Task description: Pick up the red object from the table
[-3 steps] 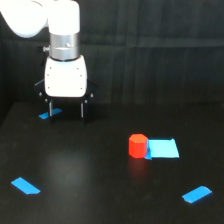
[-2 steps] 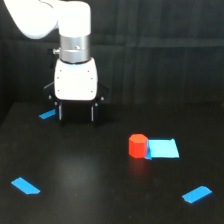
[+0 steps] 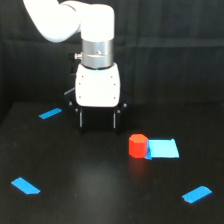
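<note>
One tool (image 3: 98, 123) hovering with jaws spread, approaching; red object (image 3: 137, 145) sitting untouched toward exterior view's right, needing alignment then descent.

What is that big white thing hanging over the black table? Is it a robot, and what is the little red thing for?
Yes, it is a robot arm. The picture comes from a camera standing off to the side, not on the arm. At the bottom of the arm is a white box with two thin black fingers pointing down: that is its claw. The fingers stand apart, so the claw is open, and it holds nothing.

The black surface is a table. On it sits a small red object, a stubby block, right beside a flat blue patch. Three short blue tape strips also lie about: one far back on the picture's left, one near the front left, and one near the front right.

The robot's job is to pick up the red object. The claw is not over it yet; the block sits to its right in the picture.
</note>
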{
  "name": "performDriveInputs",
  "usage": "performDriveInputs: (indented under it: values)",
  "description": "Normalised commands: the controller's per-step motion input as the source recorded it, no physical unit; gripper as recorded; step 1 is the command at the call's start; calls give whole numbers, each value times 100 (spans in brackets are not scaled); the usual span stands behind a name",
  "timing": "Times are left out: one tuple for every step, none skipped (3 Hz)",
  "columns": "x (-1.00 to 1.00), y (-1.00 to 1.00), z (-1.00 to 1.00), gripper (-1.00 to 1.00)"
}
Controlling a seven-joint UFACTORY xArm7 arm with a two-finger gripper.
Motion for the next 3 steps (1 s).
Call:
performDriveInputs:
  values:
    - [92,-66,-44,100]
    - [60,-67,-36,100]
    - [16,-74,-19,100]
